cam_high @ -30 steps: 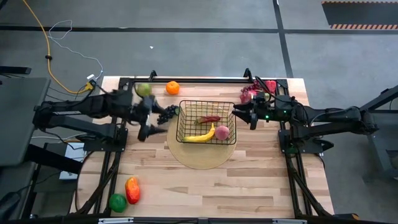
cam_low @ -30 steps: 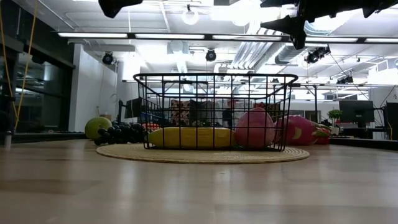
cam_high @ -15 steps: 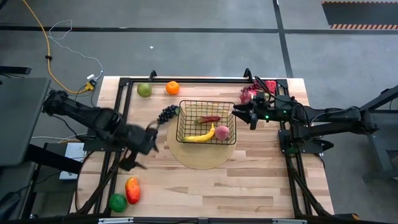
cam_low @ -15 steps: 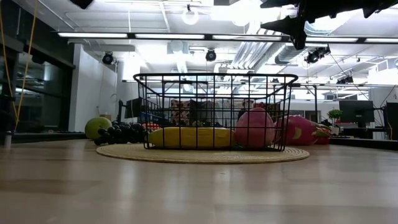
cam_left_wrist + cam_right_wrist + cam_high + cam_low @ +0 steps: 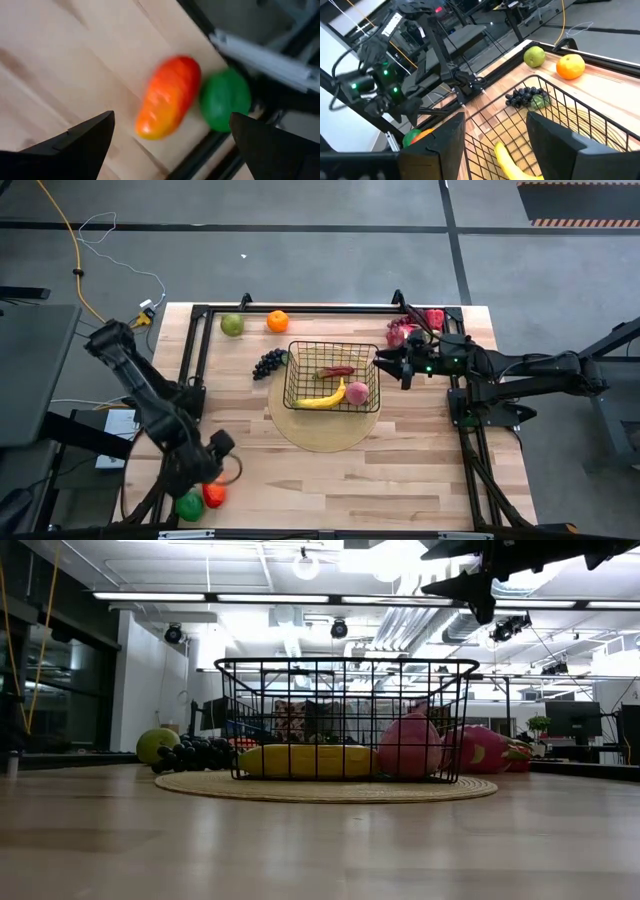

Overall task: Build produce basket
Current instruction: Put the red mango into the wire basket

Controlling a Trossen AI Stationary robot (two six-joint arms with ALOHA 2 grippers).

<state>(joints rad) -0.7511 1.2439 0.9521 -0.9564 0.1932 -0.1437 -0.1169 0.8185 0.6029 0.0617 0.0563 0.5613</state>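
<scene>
Mango (image 5: 167, 97) and green ball (image 5: 225, 100) show clearly only from the wrist; wide-open, empty left gripper (image 5: 222, 458) hovers, seemingly just above.

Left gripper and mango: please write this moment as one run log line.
left gripper: open, above mango | right gripper: empty, by basket | basket: banana, peach

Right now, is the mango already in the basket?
No. In the high view the mango lies on the table's near left corner beside the green ball, under the left claw, away from the basket.

banana (image 5: 322, 398) in basket (image 5: 331, 347); grapes (image 5: 268, 362) left beside it.
</scene>
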